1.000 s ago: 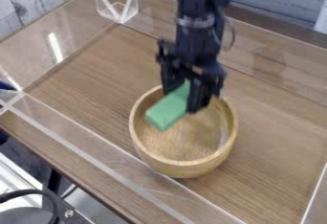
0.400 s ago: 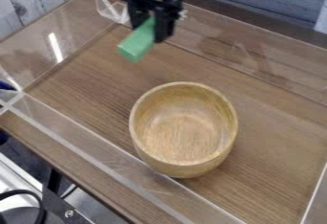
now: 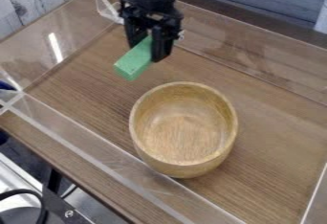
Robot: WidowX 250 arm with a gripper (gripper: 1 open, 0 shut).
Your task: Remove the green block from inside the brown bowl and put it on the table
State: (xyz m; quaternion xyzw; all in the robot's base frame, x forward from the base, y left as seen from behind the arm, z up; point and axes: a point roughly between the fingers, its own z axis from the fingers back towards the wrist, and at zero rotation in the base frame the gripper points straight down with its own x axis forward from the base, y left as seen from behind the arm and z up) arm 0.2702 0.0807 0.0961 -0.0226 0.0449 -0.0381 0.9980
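The gripper (image 3: 147, 44) is clenched on the green block (image 3: 133, 60), its dark fingers pinching the upper end of the bar so that the rest hangs tilted below and a little to the left of the fingertips. The block is in the air, clear of the table (image 3: 76, 94), with bare wood grain under it.

A second ago the gripper stood inside the brown bowl (image 3: 185, 129) with the block lifted just off the bowl's floor. Now the bowl sits empty, below and to the right of the gripper, well apart from it (it has not shifted on the table). Between that frame and the later one, the arm carried the block up and away toward the far left part of the table. Since that later frame the gripper has come slightly lower in the picture and a touch to the left, and the block has dropped with it, at much the same slant.

Beyond the gripper, at the far edge, a clear acrylic wall (image 3: 115, 6) stands along the table, and another runs along the near left side.
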